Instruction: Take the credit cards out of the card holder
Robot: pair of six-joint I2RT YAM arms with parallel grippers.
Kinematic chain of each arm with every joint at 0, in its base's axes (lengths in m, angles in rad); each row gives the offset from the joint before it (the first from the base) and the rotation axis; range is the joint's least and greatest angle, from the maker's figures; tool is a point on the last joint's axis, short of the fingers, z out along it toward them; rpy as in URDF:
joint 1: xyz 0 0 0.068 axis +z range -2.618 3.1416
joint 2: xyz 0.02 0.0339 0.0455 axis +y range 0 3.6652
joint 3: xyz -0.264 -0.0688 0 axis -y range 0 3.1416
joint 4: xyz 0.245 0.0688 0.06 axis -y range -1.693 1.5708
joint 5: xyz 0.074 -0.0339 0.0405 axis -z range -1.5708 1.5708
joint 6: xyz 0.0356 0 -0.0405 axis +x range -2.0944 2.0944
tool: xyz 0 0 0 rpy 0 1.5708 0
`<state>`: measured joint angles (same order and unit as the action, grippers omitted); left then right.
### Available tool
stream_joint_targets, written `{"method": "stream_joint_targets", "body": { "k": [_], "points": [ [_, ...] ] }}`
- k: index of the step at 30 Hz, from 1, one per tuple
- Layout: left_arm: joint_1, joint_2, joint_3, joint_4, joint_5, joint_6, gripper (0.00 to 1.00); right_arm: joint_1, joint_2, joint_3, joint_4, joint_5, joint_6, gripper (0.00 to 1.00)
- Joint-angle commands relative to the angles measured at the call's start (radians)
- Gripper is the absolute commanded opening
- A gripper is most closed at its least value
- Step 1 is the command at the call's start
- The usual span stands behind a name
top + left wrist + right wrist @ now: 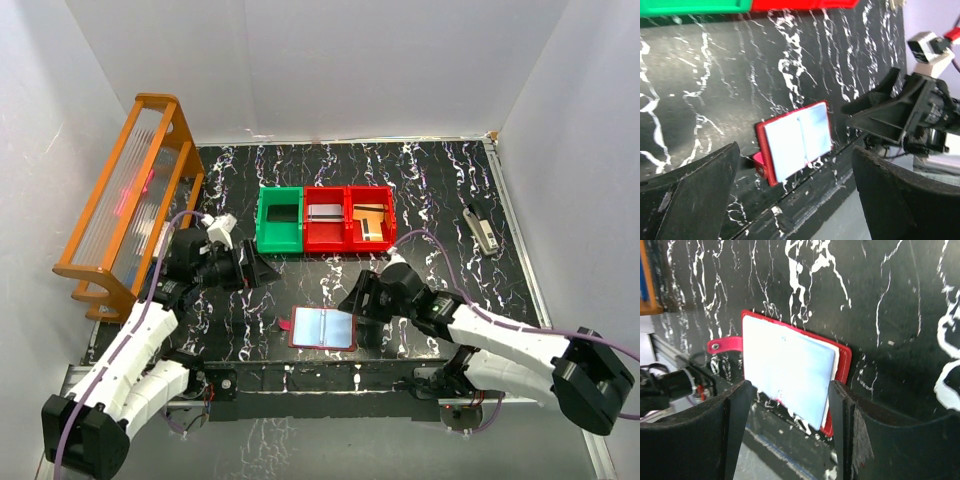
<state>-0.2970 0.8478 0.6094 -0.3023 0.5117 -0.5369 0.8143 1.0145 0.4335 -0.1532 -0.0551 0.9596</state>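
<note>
**Card holder lying open by the near edge of the table**

Card holder (322, 328): a small dark-red bifold of leather-like material. It lies spread flat at the middle of the near edge of the black, white-veined table (440, 180). Its snap tab (722, 345) sticks out toward the left arm. Pale bluish plastic sleeves (785, 367) cover both halves; they look thin, glossy and limp, and probably slippery under the pads. The holder is judged light and likely to slide or fold if pulled without a second hold on its cover.

Credit cards (371, 222): gold and tan ones show in the outer red bin (350, 240), toward the far edge. They are flat, stiff rectangles, best pinched by a free short edge. Whether any card remains inside the sleeves cannot be told, as glare hides the contents.

Right gripper (792, 387): it hangs just above the holder with its fingers partly spread over the sleeves' far right corner, apparently holding nothing.

Left gripper (795, 160): it hovers well apart from the holder, its fingers spread wide and empty.
</note>
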Motion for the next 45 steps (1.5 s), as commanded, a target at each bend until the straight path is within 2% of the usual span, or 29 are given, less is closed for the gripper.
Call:
{"method": "stream_joint_targets", "body": {
  "k": [1, 7, 15, 29, 33, 38, 43, 45],
  "points": [
    [-0.084, 0.008, 0.024, -0.012, 0.087, -0.052, 0.91, 0.003, -0.08, -0.006, 0.108, -0.057, 0.163, 0.6],
    [-0.311, 0.094, 0.054, -0.01, -0.062, -0.099, 0.89, 0.003, -0.054, -0.011, 0.072, -0.079, 0.18, 0.55],
    [-0.442, 0.248, 0.063, 0.001, -0.129, -0.138, 0.82, 0.003, 0.037, -0.022, 0.089, -0.12, 0.195, 0.45],
    [-0.507, 0.42, 0.035, 0.009, -0.175, -0.156, 0.71, 0.003, 0.151, -0.052, 0.074, -0.119, 0.2, 0.42],
    [-0.521, 0.476, 0.03, 0.014, -0.185, -0.148, 0.61, 0.003, 0.171, -0.054, 0.083, -0.125, 0.197, 0.4],
    [-0.539, 0.498, 0.013, 0.047, -0.193, -0.155, 0.45, 0.003, 0.177, -0.07, 0.177, -0.177, 0.205, 0.28],
    [-0.548, 0.506, 0.004, 0.068, -0.19, -0.161, 0.34, 0.003, 0.181, -0.068, 0.31, -0.244, 0.215, 0.22],
    [-0.552, 0.508, 0.003, 0.074, -0.188, -0.166, 0.31, 0.003, 0.187, -0.064, 0.348, -0.26, 0.224, 0.17]
  ]
}}
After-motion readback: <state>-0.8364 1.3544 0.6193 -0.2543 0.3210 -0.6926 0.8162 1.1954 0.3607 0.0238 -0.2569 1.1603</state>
